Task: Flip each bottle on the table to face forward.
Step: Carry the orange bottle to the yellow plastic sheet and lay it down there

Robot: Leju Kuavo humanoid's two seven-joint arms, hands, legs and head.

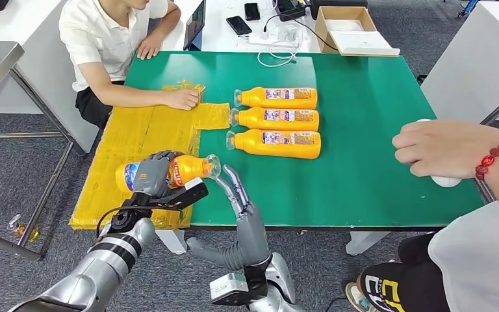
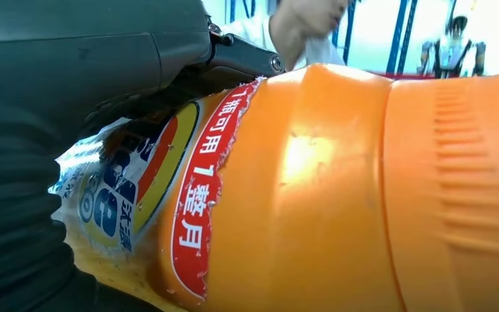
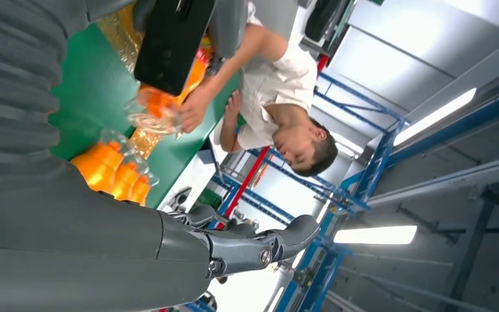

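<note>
Bottles are the job on this green surface (image 1: 364, 169). Three orange bottles (image 1: 276, 120) lie flat in a neat row near the middle, side by side and almost touching, caps pointing toward the robot's left, labels facing up. A fourth orange bottle (image 1: 175, 170) is held by the left robot hand (image 1: 153, 174) at the near left corner, lying on its side with its clear cap pointing right, toward the row. The fingers wrap over the labelled middle of the bottle; the left wrist view shows the same bottle (image 2: 312, 195) close up, its red, yellow and blue label torn along the edge, and the robot hand (image 2: 52, 97) pressed around it.

The right robot hand (image 1: 237, 192) holds nothing. Its fingers are straight and slightly apart, pointing up and away from the robot, with the tips just beside the cap of the held bottle; I cannot tell if they touch it. In the right wrist view this hand (image 3: 104, 247) shows its thumb stretched out.

Yellow plastic sheet (image 1: 136, 140) covers the left part of the surface, under the held bottle. A person in a white shirt (image 1: 107, 39) sits at the far left with a hand (image 1: 183, 99) on the sheet. Another person's hand (image 1: 438, 148), with a red bead bracelet (image 1: 497, 153) at the wrist, holds a white object above the right edge of the surface.
</note>
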